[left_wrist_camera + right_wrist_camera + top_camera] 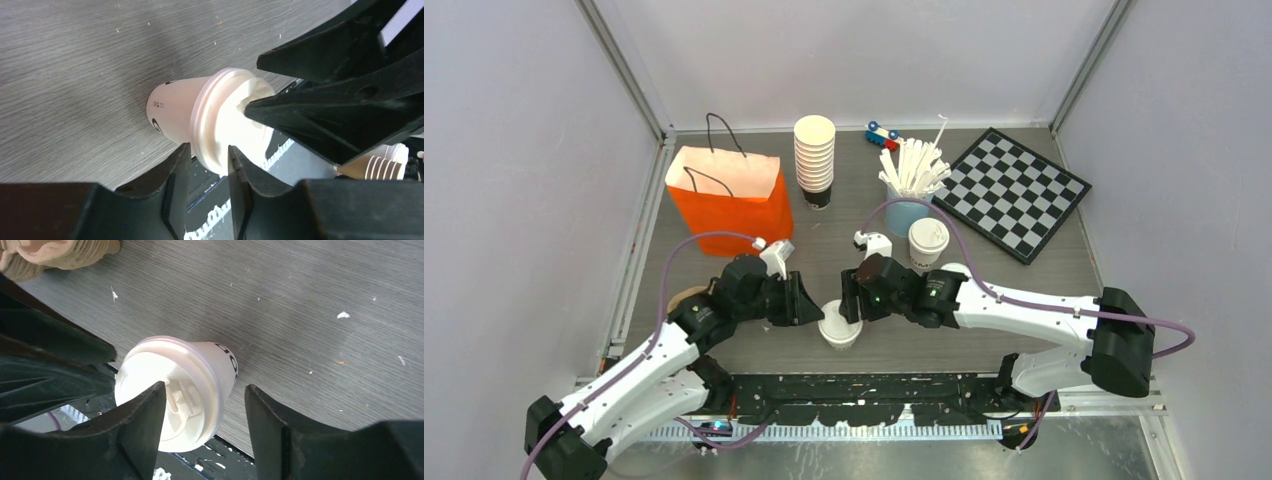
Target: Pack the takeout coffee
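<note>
One takeout coffee cup (840,330), white with a sip lid, stands near the table's front edge between both grippers. My left gripper (816,308) comes in from the left, and its narrow jaws (207,147) are partly open near the lid's rim (215,150). The cup body shows in the left wrist view (175,107). My right gripper (851,300) is open; in the right wrist view (205,387) one finger (145,420) lies over the lid and the other stands beside the cup (210,365). The second lidded cup (928,240) stands behind the right arm.
An orange paper bag (731,195) stands open at the back left. A stack of lidless cream cups (814,150), a light-blue cup of white sticks (909,185), a toy car (882,135) and a checkerboard (1014,190) are at the back.
</note>
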Tool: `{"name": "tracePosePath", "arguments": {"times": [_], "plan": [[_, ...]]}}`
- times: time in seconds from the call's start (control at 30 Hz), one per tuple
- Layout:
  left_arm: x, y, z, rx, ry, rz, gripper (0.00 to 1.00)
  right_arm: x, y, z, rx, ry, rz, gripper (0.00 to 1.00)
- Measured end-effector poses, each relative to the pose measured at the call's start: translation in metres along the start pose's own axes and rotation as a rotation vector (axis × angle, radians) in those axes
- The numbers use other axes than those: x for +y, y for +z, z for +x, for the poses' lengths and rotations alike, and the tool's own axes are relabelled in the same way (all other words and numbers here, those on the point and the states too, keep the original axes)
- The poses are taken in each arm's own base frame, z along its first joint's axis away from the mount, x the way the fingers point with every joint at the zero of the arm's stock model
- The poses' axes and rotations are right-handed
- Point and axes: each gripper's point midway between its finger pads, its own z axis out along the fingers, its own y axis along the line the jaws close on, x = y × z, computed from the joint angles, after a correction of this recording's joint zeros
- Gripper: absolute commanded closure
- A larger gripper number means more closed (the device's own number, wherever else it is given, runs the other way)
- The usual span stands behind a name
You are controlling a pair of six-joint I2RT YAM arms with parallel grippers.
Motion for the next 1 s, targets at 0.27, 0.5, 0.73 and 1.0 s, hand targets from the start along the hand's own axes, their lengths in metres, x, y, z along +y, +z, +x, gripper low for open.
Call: {"name": "tracePosePath", "arguments": {"times": [0.27, 0.5, 0.73, 1.0], "plan": [[-0.051, -0.042, -0.072, -0.165, 0.185, -0.026, 0.42, 0.017, -0.025, -0.037, -0.05, -0.042, 0.012, 0.19], [-0.037, -0.082, -0.084, -0.298, 0.292, -0.123, 0.02, 0.036, -0.036, -0.034, -0.046, -0.145, 0.051, 0.1], [-0.027, -0.144, -0.095, -0.514, 0.413, -0.195, 0.0, 0.043, -0.018, -0.015, 0.016, -0.278, 0.141, 0.08], [0.002, -0.154, -0.088, -0.556, 0.445, -0.292, 0.0, 0.035, -0.003, 0.0, 0.083, -0.346, 0.205, 0.09]]}}
